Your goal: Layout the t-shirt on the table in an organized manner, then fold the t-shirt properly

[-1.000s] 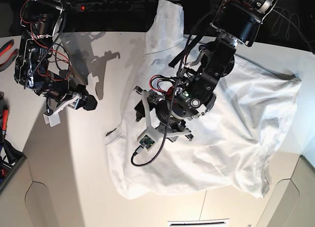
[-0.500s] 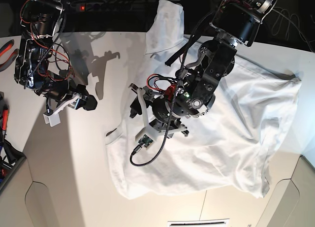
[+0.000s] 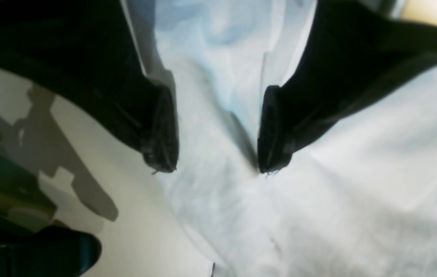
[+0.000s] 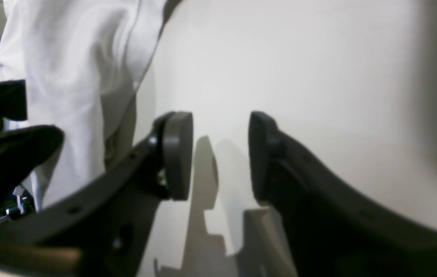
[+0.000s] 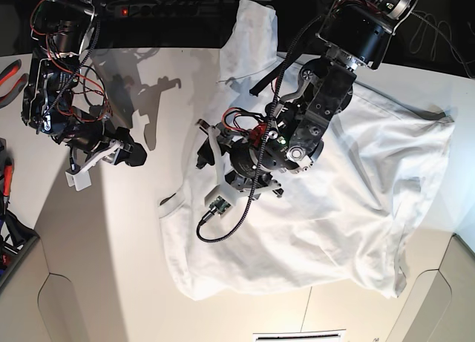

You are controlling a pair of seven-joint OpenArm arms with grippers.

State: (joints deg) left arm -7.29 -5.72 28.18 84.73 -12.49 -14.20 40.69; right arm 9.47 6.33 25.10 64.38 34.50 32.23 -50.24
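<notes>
Base view, far left: red-handled pliers lie at the table edge, matte off-white and smooth, with rounded cut corners along its near side.

Next right, the right arm, black with exposed red and black wiring, hangs over bare table. Its right pincer is spread partway, nothing between the pads. Wrist view: the right pincer has flat, dark grey, rubbery oval pads; only bare table and their shadow lie in the gap. The t-shirt edge shows at upper left of that view, well apart from the pads.

Centre to right: the t-shirt, plain white cotton, soft, wrinkled in long shallow creases. It lies spread over the right half of the table, roughly rectangular but not smoothed. A folded part runs up toward the far edge at centre top. A curled hem or band lies at its left edge, and a stitched hem runs along the right side.

The left arm reaches down over the shirt's left-centre, cables looped beside it. The left pincer is spread wide at the cloth's left edge. Wrist view: the left pincer has black ribbed tips standing apart over white fabric, gripping nothing; whether the tips touch the cloth I cannot tell.
</notes>
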